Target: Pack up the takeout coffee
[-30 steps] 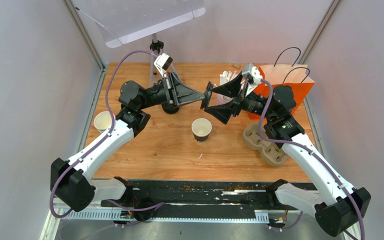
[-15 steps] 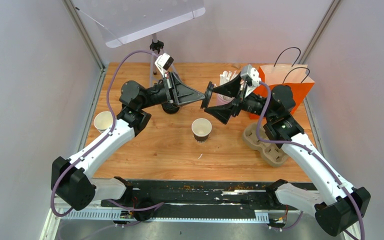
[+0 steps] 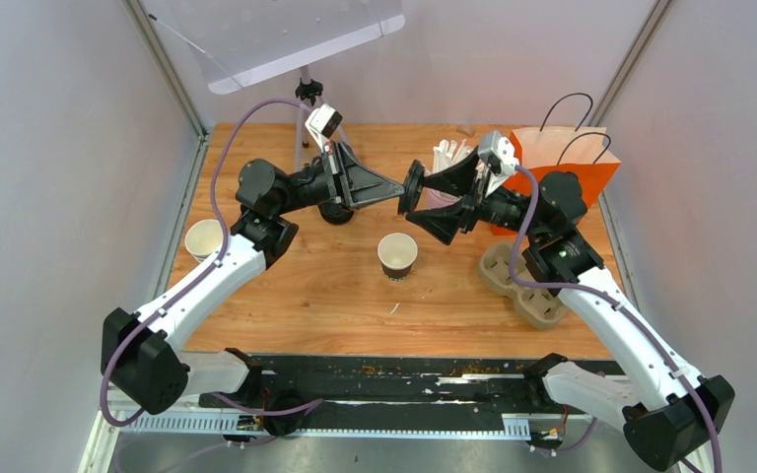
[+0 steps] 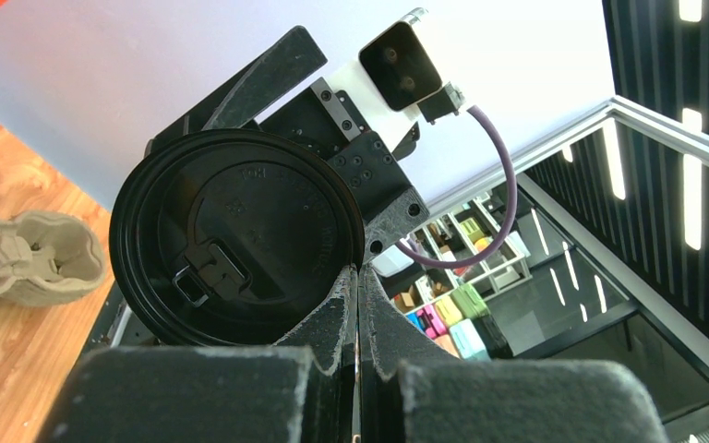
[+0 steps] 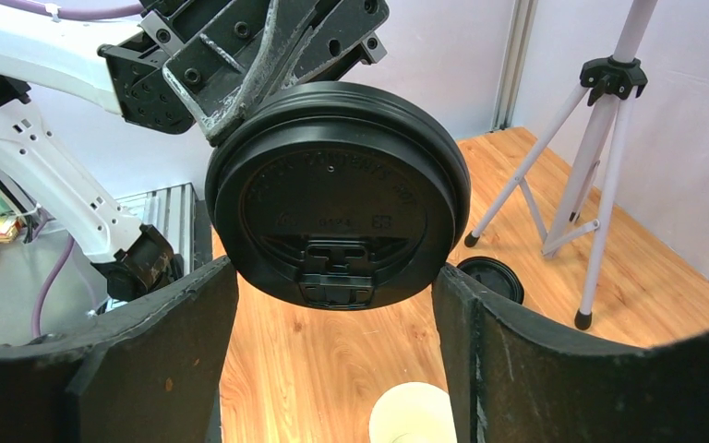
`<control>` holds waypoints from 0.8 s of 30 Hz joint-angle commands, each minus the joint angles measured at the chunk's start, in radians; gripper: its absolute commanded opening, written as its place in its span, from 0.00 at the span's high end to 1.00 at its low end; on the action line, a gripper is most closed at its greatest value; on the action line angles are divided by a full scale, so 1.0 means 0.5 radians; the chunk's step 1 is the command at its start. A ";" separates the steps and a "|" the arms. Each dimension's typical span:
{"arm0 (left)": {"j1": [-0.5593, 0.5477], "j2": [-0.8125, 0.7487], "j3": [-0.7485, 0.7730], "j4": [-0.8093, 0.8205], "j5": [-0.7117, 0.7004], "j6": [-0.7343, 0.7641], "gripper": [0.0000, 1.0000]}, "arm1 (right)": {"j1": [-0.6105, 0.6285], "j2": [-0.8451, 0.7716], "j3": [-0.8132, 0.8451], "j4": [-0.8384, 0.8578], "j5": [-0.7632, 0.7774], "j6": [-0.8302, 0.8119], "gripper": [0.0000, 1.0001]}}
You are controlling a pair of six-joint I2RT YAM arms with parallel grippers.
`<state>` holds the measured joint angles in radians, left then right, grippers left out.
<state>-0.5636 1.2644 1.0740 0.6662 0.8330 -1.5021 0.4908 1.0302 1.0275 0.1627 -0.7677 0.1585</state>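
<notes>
A black lid [image 3: 411, 187] hangs on edge in mid-air over the table's middle. My left gripper [image 3: 399, 194] is shut on its rim; the left wrist view shows the pinched tips [image 4: 358, 272] at the lid's [image 4: 235, 235] edge. My right gripper [image 3: 416, 195] faces it from the right, open, its fingers flanking the lid [image 5: 337, 208] close on both sides; I cannot tell whether they touch it. A lidless white cup [image 3: 397, 254] stands below, also visible between my right fingers [image 5: 413, 413]. A second lidless cup [image 3: 203, 238] stands at the left edge.
Another black lid [image 5: 490, 277] lies flat near the tripod's legs [image 5: 600, 138]. The orange paper bag [image 3: 562, 158] stands at the back right, the pink cup of straws [image 3: 446, 158] beside it. The brown pulp tray [image 3: 522, 286] lies at the front right.
My right gripper's fingers have closed in from wide open to either side of the lid and shifted slightly away from it. The left gripper and lid stay put.
</notes>
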 commanded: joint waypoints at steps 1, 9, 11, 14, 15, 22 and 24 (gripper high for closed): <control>-0.016 -0.005 0.008 0.033 0.015 0.008 1.00 | 0.011 -0.043 -0.008 -0.012 0.016 -0.044 0.27; -0.017 -0.011 0.000 -0.008 -0.013 0.033 0.91 | 0.011 -0.069 -0.029 -0.049 0.059 -0.018 0.38; -0.016 -0.012 -0.002 -0.020 -0.016 0.041 0.91 | 0.014 -0.073 -0.032 -0.068 0.068 -0.018 0.40; -0.017 -0.023 -0.009 -0.044 -0.020 0.055 0.91 | 0.014 -0.090 -0.048 -0.065 0.088 -0.007 0.41; -0.016 -0.026 -0.012 -0.053 -0.017 0.063 0.91 | 0.013 -0.098 -0.053 -0.066 0.094 -0.005 0.41; -0.017 -0.052 -0.045 -0.088 -0.018 0.094 0.84 | 0.015 -0.131 -0.076 -0.123 0.191 -0.001 0.41; -0.017 -0.064 -0.059 -0.102 -0.014 0.117 0.92 | 0.014 -0.136 -0.081 -0.122 0.201 0.009 0.41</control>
<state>-0.5678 1.2644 1.0515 0.6106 0.8253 -1.4818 0.4946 0.9913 0.9943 0.1013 -0.7013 0.1566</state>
